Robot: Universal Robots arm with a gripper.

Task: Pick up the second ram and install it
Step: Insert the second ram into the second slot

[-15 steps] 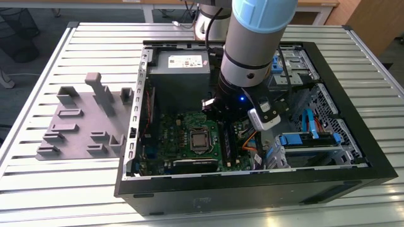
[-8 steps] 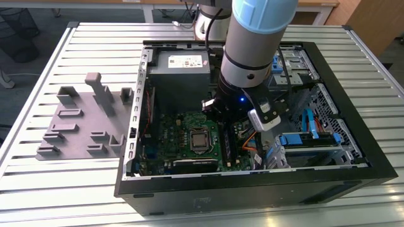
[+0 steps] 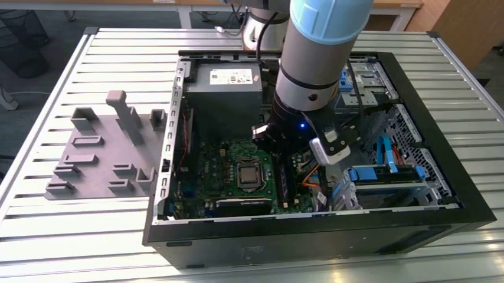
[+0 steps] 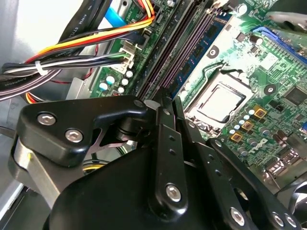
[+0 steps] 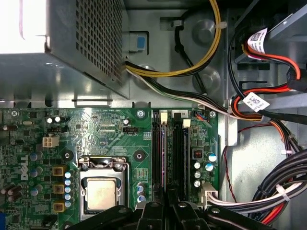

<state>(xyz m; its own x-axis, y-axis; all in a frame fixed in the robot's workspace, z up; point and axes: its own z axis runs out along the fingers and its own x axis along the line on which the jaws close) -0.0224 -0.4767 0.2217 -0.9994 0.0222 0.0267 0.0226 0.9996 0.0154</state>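
My gripper (image 4: 165,101) is low inside the open computer case, its black fingers closed on something thin. The fingertips (image 5: 168,194) sit right over the middle of the long black memory slots (image 5: 168,148) on the green motherboard (image 5: 110,129). In the second wrist view a thin blue-green ram stick (image 4: 199,57) lies seated along the slot beside the processor socket (image 4: 220,100), running out from under my fingertips. I cannot tell whether this is the second ram. In the exterior view the gripper (image 3: 284,144) is visible beneath the arm's wrist.
The grey fixture block (image 3: 102,156) stands outside the case at the exterior view's left. The power supply (image 3: 224,88) sits behind the motherboard. Bundled cables (image 5: 268,110) crowd the side of the slots away from the processor, near blue drive brackets (image 3: 386,174). The case walls close me in.
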